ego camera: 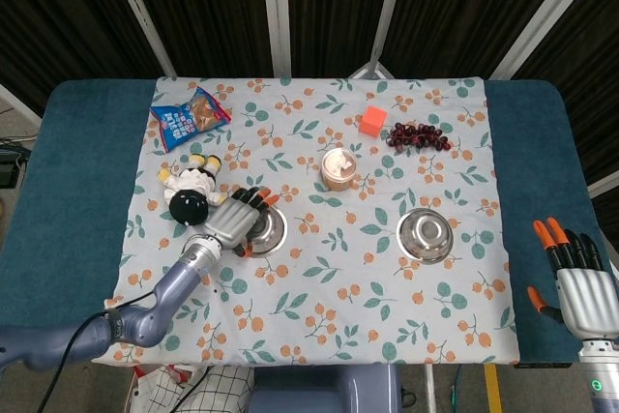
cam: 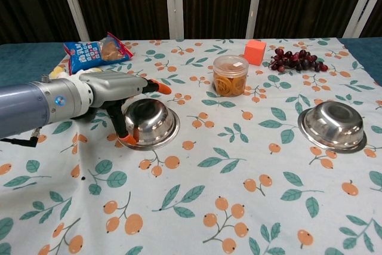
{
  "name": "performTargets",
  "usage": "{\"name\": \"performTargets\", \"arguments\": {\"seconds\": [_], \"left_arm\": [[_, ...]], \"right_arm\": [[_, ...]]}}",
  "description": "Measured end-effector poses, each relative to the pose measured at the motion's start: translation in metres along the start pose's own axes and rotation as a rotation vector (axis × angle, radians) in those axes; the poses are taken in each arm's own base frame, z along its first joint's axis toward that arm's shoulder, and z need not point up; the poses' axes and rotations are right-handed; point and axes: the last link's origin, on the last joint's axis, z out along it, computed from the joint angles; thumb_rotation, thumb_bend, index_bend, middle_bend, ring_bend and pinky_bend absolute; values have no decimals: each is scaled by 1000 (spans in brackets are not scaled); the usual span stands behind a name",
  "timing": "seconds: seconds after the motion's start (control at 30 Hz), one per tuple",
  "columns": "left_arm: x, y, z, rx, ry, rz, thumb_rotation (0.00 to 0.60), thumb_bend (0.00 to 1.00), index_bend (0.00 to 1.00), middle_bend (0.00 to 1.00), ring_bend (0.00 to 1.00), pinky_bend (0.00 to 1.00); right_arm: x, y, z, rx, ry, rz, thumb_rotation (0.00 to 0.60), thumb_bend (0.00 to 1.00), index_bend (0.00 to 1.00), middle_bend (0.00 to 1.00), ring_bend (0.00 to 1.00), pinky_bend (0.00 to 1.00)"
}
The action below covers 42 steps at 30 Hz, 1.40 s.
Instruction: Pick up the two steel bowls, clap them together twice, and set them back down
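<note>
Two steel bowls sit upside down on the floral cloth (ego camera: 319, 268) covering the bench. The left bowl (cam: 147, 122) lies at about eight o'clock from the cloth's centre, the right bowl (cam: 333, 125) at about four o'clock, well apart from it. The left hand (cam: 116, 91) reaches over the left bowl's nine-o'clock rim, fingers spread above it and thumb low against the outer wall; whether it actually grips the bowl I cannot tell. The right hand (ego camera: 575, 278) hangs released, fingers apart, off the cloth at four o'clock, holding nothing. A plush doll (ego camera: 191, 192) lies just beside the left hand at ten o'clock. An orange-filled jar (cam: 230, 75) stands near centre.
</note>
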Motion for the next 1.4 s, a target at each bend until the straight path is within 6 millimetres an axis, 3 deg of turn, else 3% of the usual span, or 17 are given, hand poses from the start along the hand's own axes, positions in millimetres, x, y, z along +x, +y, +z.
{"name": "performTargets", "arguments": {"seconds": [0.2,0.37,0.6,0.93,1.13,1.4], "left_arm": [[-3,3,3,10,-8,25,600,281,380,379,262,430],[-2,5,5,24,-6,25,600,307,451,487,369,541],[11,12,-1,3,80,32,600,336,468,541,413,587],[47,3,-30,-79,233,-49,600,324,459,536,413,589],[79,-19,-55,-109,384,-71,600,324,456,532,413,588],[100,-46,-71,-84,448,-74,600,322,453,530,413,588]], "right_arm": [[1,1,0,-5,0,9,600,345,0,0,0,21],[2,2,0,-6,3,11,600,344,0,0,0,21],[0,3,2,-13,0,1,600,345,0,0,0,21],[-7,-5,22,16,3,-14,600,345,0,0,0,21],[-15,-30,52,116,-43,-2,600,344,0,0,0,21],[-38,-87,86,283,-181,-12,600,345,0,0,0,21]]}}
